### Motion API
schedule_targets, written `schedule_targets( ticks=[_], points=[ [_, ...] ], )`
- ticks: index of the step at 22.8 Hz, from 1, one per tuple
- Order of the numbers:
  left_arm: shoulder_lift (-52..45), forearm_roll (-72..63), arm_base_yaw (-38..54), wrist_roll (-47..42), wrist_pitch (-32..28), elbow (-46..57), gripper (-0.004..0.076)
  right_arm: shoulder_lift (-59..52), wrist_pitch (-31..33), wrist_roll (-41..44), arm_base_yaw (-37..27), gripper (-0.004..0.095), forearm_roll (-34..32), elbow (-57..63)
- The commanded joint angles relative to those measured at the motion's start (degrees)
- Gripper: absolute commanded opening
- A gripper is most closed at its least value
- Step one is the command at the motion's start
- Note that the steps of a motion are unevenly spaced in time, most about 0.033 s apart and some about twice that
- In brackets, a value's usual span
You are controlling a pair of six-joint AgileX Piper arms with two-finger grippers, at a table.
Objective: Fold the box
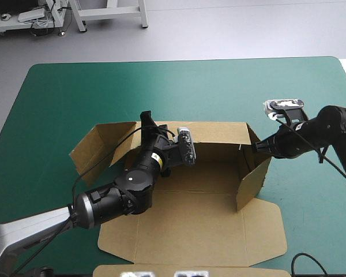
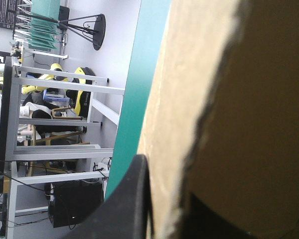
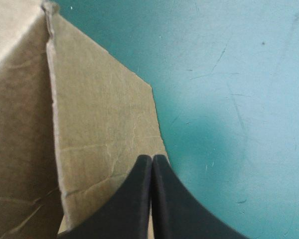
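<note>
The brown box [image 1: 190, 190] lies open mid-table, its back wall [image 1: 219, 134] and right wall [image 1: 251, 179] raised. A left flap [image 1: 95, 147] leans outward and the front panel [image 1: 207, 231] lies flat. My left gripper [image 1: 147, 122] reaches over the floor to the back wall's left end. In the left wrist view it [image 2: 164, 219] is shut on the box [image 2: 239, 124], one black finger [image 2: 132, 199] on the outer side. My right gripper [image 1: 257, 148] is shut, its tip against the right wall's outer top corner. In the right wrist view it [image 3: 152, 162] points at that brown flap [image 3: 99, 119].
Teal-green cover [image 1: 179, 86] stretches bare between the box and the table's far edge, and also to the right of the box [image 1: 317, 219]. A strip of more brown board [image 1: 161, 269] shows at the table's front edge.
</note>
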Motion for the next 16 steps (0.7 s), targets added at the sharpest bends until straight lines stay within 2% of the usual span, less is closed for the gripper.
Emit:
schedule_targets(
  ticks=[1,5,8,16],
  points=[
    [-1.84,0.32,-0.6,-1.79,-1.17,-0.89,-0.0009,-4.37,-5.58,-1.09,0.1,-0.0018,2.01,2.17],
    [-0.5,0.06,-0.6,-1.42,-1.17,-0.89,-0.0009,-8.35,-15.58,-5.86,0.1,-0.0018,9.76,10.76],
    [0.65,-0.06,-0.6,-1.44,-1.17,-0.89,-0.0009,-12.54,-23.44,-14.29,0.1,-0.0018,19.25,18.74],
    [0.78,-0.06,-0.6,-1.44,-1.53,-0.89,-0.0009,-16.28,-32.76,-35.68,0.1,-0.0018,33.0,29.58]
  ],
)
